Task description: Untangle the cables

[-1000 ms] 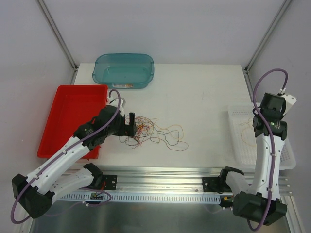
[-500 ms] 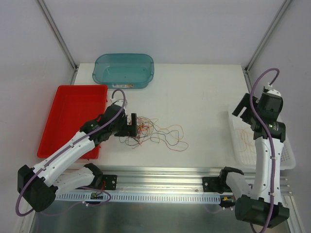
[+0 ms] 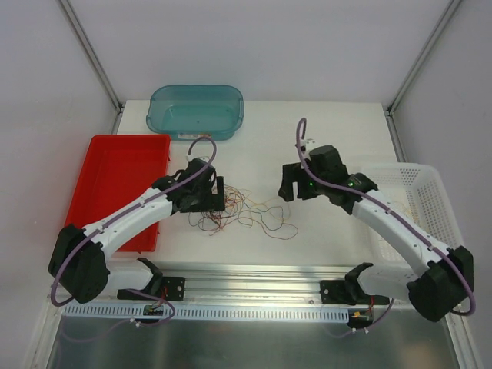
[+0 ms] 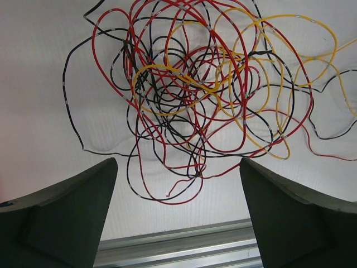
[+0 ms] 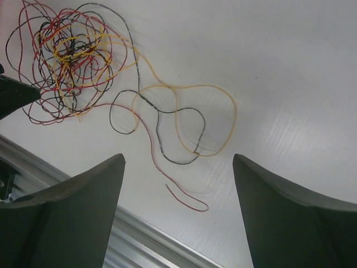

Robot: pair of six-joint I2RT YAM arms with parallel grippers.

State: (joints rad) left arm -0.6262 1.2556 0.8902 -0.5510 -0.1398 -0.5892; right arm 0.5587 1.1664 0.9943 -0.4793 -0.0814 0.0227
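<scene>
Top view: untangling looks barely started

Table [image 3: 330, 131] first. The left gripper [image 3: 218, 194] and right gripper [image 3: 289, 187] both gape wide, holding nothing. The cables [image 3: 242, 211] lie knotted between them, closer to the left one. Pinching several strands at once would probably just tighten the knot.

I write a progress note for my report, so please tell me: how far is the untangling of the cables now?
Little looks done: a few loops lie spread beside the knot. In hand: nothing; the left fingers and right fingers stand open above the wires. Remaining: the dense red, yellow and black knot.
</scene>
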